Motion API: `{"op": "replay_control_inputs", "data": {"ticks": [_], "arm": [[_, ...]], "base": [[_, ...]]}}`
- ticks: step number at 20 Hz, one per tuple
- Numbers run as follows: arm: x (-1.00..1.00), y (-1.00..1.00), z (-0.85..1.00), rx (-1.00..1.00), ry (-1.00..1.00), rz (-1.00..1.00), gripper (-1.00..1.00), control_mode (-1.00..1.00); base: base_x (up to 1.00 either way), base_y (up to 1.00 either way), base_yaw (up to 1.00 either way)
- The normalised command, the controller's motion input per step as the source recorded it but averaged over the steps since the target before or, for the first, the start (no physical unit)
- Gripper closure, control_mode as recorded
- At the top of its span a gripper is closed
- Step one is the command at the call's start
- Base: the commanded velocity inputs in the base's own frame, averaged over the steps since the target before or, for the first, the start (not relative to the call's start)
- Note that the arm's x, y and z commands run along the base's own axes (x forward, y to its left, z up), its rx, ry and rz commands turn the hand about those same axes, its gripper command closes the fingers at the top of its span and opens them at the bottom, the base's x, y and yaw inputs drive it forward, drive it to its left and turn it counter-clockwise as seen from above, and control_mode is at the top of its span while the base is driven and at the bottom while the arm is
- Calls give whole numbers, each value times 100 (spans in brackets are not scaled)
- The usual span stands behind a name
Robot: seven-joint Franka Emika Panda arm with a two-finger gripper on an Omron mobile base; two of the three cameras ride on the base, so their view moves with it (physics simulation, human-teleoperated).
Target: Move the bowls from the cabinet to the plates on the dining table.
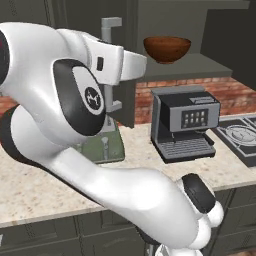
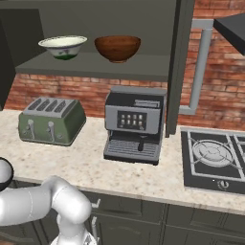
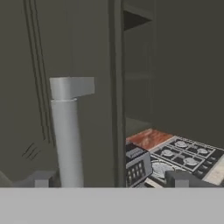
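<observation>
Evidently the hand [image 3: 111,178] is spread beside the handle [image 3: 68,131]; right base view adds the cream-white bowl [image 2: 62,47].

Green toaster [image 2: 51,120] and grey coffee machine [image 2: 134,124] on speckled counter [image 2: 91,167], gas hob [image 2: 214,159], brick wall [image 2: 76,88]

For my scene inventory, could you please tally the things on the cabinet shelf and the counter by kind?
Bowls: 2, cream-white bowl and reddish-brown bowl
Toasters: 1, toaster
Coffee machines: 1, coffee machine
Cooktops: 1, cooktop
Total: 5
</observation>
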Motion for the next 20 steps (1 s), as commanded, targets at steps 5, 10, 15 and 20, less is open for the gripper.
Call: {"op": "replay_control_inputs", "data": {"ticks": [5, 10, 15, 20], "arm": [[-70, -80, 10, 16, -2, 0, -100, -100], [-47, -94, 4, 18, 0, 4, -100, -100], [-25, -83, 0, 16, 2, 9, -100, -100], [-19, -72, 0, 18, 3, 11, -100, -100]], "base": [[0, 0, 0], [0, 0, 0], [0, 0, 0], [0, 0, 0]]}}
